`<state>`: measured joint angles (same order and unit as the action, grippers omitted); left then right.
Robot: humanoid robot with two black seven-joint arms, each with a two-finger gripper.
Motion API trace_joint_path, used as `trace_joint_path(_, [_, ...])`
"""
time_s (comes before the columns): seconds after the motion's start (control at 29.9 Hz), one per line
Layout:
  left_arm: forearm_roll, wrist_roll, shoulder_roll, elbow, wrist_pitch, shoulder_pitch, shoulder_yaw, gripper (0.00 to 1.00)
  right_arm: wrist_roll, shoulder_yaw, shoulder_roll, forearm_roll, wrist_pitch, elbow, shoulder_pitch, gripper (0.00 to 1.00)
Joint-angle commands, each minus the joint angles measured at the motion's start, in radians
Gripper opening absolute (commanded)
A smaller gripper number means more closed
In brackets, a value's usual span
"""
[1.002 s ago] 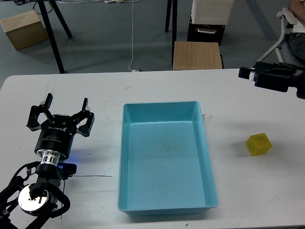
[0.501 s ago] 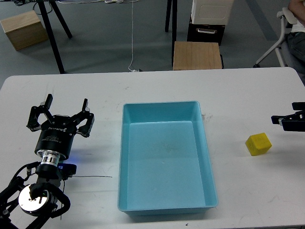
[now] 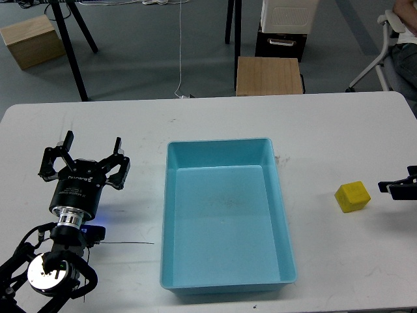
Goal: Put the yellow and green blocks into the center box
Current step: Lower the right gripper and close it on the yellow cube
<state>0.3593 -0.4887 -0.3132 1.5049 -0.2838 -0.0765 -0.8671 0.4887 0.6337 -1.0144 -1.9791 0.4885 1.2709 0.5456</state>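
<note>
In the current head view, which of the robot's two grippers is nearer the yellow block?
The right gripper, just beside the yellow block at the right edge. The left gripper is to the left of the blue box.

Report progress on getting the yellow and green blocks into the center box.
Done: nothing; the blue box is empty. In hand: nothing; the yellow block sits on the table right of the box, with the right gripper just beside it at the frame edge, not holding it. The left gripper is open and empty. No green block is in view. Left: everything.
</note>
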Motion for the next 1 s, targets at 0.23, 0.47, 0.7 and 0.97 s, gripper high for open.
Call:
trace_joint_path(0.23, [0.0,0.0,0.0,-0.002,0.0,0.0,-0.006,1.0,0.0,-0.039,0.079,0.0,0.0,-0.031,0.013,0.99])
trace_joint_path(0.47, [0.0,0.0,0.0,-0.009,0.0,0.001,-0.004,1.0,0.0,-0.042,0.094,0.0,0.0,-0.062,0.025,0.98])
trace_joint_path(0.7, [0.0,0.0,0.002,-0.009,0.0,0.001,-0.007,1.0,0.0,-0.043,0.178,0.0,0.0,-0.11,0.031,0.98])
trace_joint_path(0.97, [0.0,0.0,0.0,-0.009,0.0,0.001,-0.009,1.0,0.0,-0.086,0.189,-0.003,0.0,-0.119,0.04,0.94])
